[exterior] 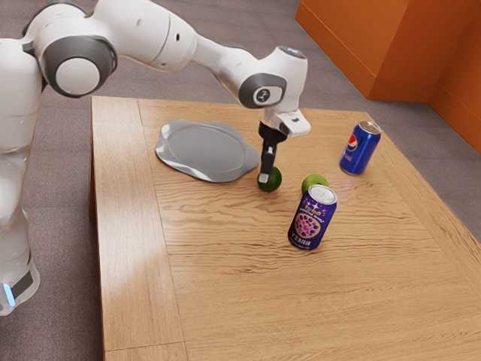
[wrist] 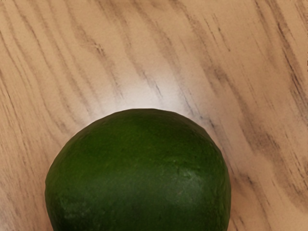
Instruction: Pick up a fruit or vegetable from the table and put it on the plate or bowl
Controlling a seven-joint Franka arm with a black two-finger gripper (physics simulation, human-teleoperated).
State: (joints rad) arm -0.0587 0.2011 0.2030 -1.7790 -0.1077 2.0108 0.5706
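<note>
A dark green lime (exterior: pixel 273 179) lies on the wooden table just off the grey plate's (exterior: pixel 203 150) edge, toward the exterior view's right. My gripper (exterior: pixel 266 179) is down at the lime, pointing straight down, its tip level with the fruit. In the wrist view the lime (wrist: pixel 139 173) sits large directly under my hand, resting on the wood. A second, lighter green fruit (exterior: pixel 314 182) lies a short way to the exterior view's right, partly behind a purple can.
A purple drink can (exterior: pixel 312 217) stands in front of the lighter fruit. A blue cola can (exterior: pixel 360 148) stands near the table's far right edge. An orange wall (exterior: pixel 391 45) rises beyond the table.
</note>
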